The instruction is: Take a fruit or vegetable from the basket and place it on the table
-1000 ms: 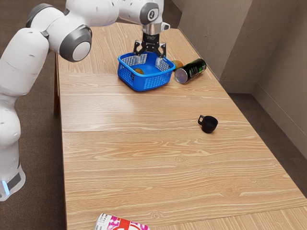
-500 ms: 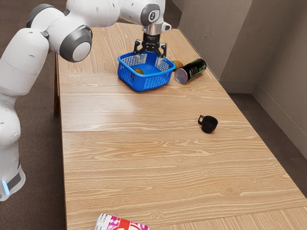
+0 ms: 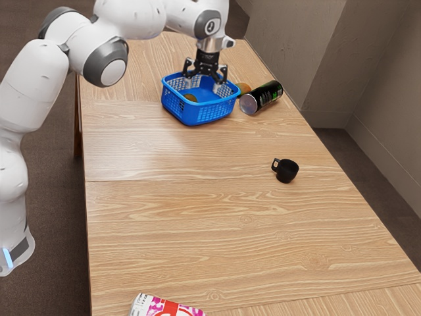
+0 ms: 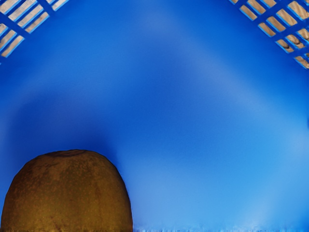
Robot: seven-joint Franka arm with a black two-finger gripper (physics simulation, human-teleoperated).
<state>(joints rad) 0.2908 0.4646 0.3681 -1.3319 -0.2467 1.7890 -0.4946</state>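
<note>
My gripper [image 3: 204, 84] points down into the blue basket [image 3: 200, 114] in the exterior view, its two fingers spread apart with nothing seen between them. A brownish-yellow fruit [image 3: 190, 97] lies inside the basket, toward the exterior view's left of the fingers. In the wrist view the same rounded fruit [image 4: 67, 193] rests on the blue basket floor [image 4: 174, 121], partly cut off by the view's edge. The wooden table [image 3: 197, 217] carries the basket.
An orange-brown round item [image 3: 244, 88] sits just outside the basket, beside a black can [image 3: 262, 97] lying on its side. A black mug [image 3: 286, 171] stands mid-table. A pink and white can [image 3: 166, 307] lies at the near edge.
The hand has tilted and shifted slightly, and the fingertips sit a little lower in the basket. Basket, fruit and the other objects have stayed put.
</note>
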